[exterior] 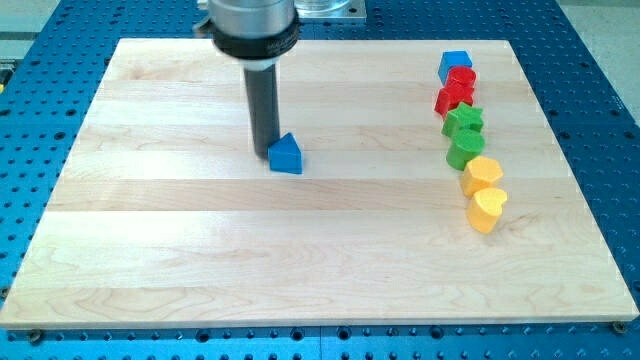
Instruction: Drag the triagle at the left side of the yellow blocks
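A blue triangle block (287, 155) lies on the wooden board (200, 250), left of the view's centre. My tip (264, 150) stands just at the triangle's left side, touching or nearly touching it. Two yellow blocks sit at the view's right: a yellow hexagon-like block (482, 174) and below it a yellow heart (488, 208). The triangle is far to the left of them.
Above the yellow blocks a column runs up the right side: a green round block (465, 151), a green star (463, 122), a red star-like block (453, 99), a red round block (461, 78) and a blue cube (454, 64). Blue perforated table surrounds the board.
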